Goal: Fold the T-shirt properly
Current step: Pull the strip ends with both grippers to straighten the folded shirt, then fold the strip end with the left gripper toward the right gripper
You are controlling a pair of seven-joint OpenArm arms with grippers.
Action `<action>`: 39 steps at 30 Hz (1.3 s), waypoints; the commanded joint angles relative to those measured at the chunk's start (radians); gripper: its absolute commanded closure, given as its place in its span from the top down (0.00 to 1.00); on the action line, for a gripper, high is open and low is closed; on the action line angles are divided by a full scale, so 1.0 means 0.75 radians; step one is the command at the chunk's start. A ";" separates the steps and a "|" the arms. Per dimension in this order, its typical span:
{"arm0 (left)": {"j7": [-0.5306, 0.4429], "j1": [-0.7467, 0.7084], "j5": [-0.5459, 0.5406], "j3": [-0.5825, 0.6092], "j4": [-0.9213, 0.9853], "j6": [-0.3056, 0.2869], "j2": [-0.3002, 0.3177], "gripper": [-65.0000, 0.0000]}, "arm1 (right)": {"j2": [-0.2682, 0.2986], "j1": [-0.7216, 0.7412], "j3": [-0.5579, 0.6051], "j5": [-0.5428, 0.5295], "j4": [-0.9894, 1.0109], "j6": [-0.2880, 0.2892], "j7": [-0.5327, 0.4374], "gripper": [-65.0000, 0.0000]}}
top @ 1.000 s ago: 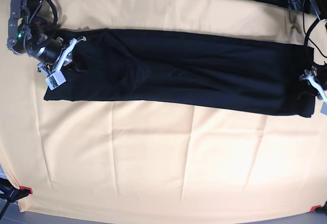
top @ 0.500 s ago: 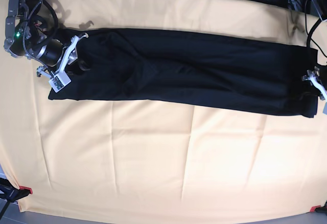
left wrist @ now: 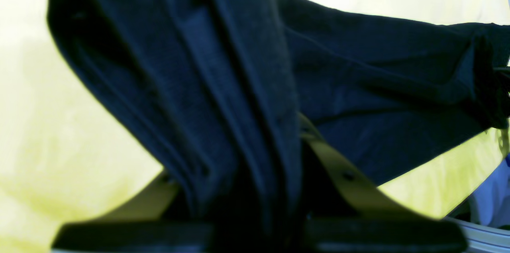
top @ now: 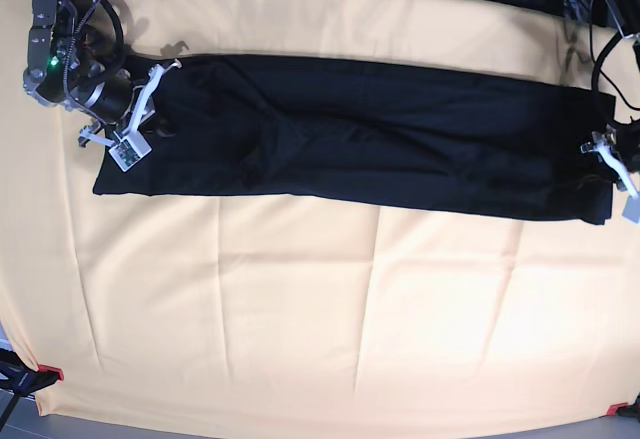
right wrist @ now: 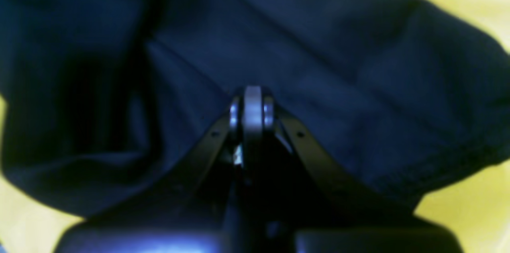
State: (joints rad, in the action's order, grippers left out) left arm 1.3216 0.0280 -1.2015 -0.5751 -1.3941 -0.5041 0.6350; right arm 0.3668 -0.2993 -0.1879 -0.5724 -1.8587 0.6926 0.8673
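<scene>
Holding the T-shirt (top: 370, 139) at both ends looks like the step in hand, and the risk lies in how little cloth each grip has. Nearest in the base view is only bare yellow-orange cloth (top: 300, 319) with shallow creases, so nothing there can snag. Farther back, the shirt lies as a long dark band across the covering, already folded lengthwise, running from one arm to the other.

At its end on that view's right, the left gripper (top: 607, 151) has its jaws closed on a thick bunch of layers; the left wrist view shows several folds rising between the fingers (left wrist: 342, 173). If that bundle is uneven, an inner layer could slide out when the end is lifted and leave a crooked fold.

At the other end, the right gripper (top: 140, 109) sits in from the edge, between the corners, with its tips brought together. In the right wrist view the fingertips (right wrist: 253, 105) meet against the fabric, but I cannot tell whether any cloth is pinched between them. If they closed on nothing, or on the top layer alone, that end would stay down or peel apart while the other rises, twisting the band.

Pulling the two ends at different heights could also drag the shirt and rumple the covering beneath it
</scene>
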 commanded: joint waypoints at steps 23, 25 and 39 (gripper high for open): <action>0.100 0.010 -0.376 0.038 -0.220 -0.117 -0.146 0.00 | 0.013 0.012 -0.011 -0.043 0.104 -0.076 -0.037 0.00; 0.100 -0.005 -0.376 0.088 -0.260 -0.117 -0.181 0.00 | 0.013 0.011 -0.011 -0.043 0.104 -0.076 -0.040 0.00; 0.100 -0.025 -0.376 0.235 -0.308 -0.219 -0.561 0.00 | 0.013 0.011 -0.011 -0.038 0.104 -0.075 -0.035 0.00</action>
State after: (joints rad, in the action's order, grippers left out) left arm 1.4101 -0.0090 -1.4513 -0.3977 -1.6077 -0.6621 0.2039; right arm 0.3649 -0.2966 -0.1913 -0.6102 -1.7733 0.6430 0.8371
